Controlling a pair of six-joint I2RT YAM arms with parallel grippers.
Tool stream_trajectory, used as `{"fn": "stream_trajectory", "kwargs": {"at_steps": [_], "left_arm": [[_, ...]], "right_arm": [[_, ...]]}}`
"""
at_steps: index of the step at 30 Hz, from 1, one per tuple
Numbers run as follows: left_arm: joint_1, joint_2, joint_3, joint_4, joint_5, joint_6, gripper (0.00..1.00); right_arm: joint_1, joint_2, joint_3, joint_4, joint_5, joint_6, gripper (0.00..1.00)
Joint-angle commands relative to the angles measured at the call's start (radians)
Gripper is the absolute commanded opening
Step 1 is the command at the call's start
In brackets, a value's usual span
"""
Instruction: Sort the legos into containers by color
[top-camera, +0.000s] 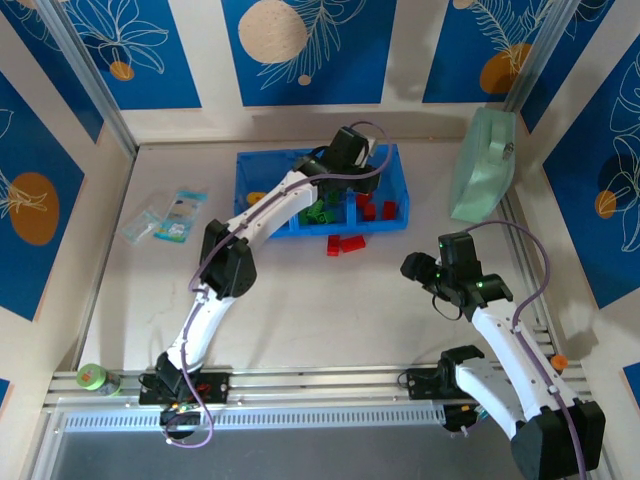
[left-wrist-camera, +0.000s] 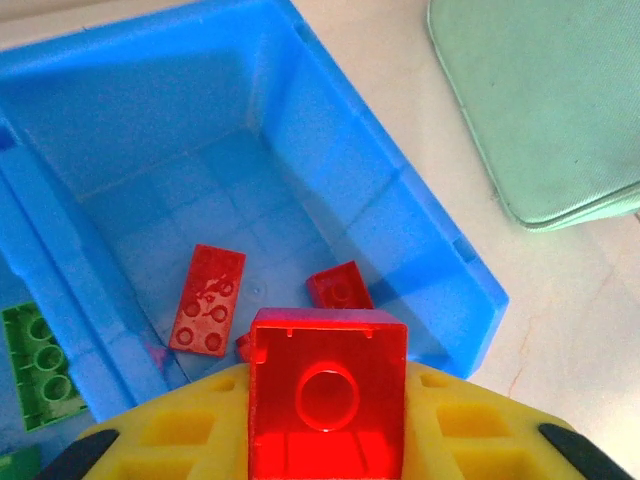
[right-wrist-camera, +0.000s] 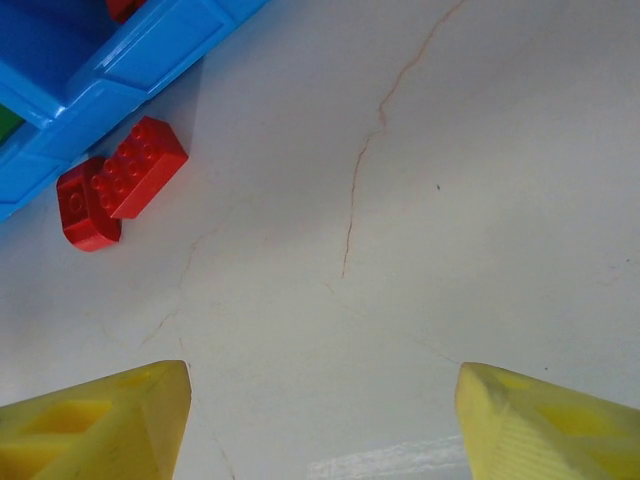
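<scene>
Red lego (left-wrist-camera: 327, 400) in left fingers (left-wrist-camera: 165, 438), packet (top-camera: 183, 214) print illegible.

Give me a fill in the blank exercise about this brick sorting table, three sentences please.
1. The left tool holds a brick whose color is ___.
2. The number of loose bricks lying on the table beside the blue tray is ___.
3. The right tool is open and holds ___.
Missing words: red; two; nothing.

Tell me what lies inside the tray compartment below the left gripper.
On its floor lie a flat red lego and a smaller red lego. The red brick held by the left gripper covers the near floor; what lies there is hidden.
</scene>
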Motion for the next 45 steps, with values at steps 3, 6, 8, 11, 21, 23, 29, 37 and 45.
{"fn": "stream_trajectory", "kwargs": {"at_steps": [3,6,8,11,21,23,29,37,45], "left_arm": [[-0.006,0.035,0.041,-0.036,0.042,-0.002,0.69],[-0.007,0.017,0.055,-0.052,0.047,0.007,0.76],[-0.008,-0.011,0.042,-0.056,0.045,0.022,0.77],[-0.016,-0.079,-0.013,-0.042,0.038,0.053,0.79],[-0.029,-0.562,-0.702,0.27,-0.036,0.054,0.8],[-0.029,-0.657,-0.844,0.319,-0.059,0.037,0.8],[-0.03,-0.896,-1.226,0.4,-0.133,-0.036,0.8],[-0.029,-1.128,-1.575,0.424,-0.167,-0.14,0.8],[-0.03,-1.324,-1.769,0.39,-0.207,-0.214,0.79]], "right_arm": [[0.001,0.011,-0.002,0.02,-0.076,-0.026,0.72],[0.016,0.03,0.008,0.031,-0.086,-0.032,0.74],[0.034,0.053,0.02,0.033,-0.078,-0.039,0.75],[0.072,0.11,0.044,0.052,-0.09,-0.062,0.75],[0.223,0.427,0.236,0.057,0.011,-0.206,0.99],[0.231,0.482,0.264,0.077,0.008,-0.228,0.99],[0.251,0.689,0.375,0.14,0.01,-0.294,1.0],[0.254,0.932,0.558,0.113,0.066,-0.343,0.96],[0.296,1.054,0.649,0.092,0.102,-0.335,0.94]]}}
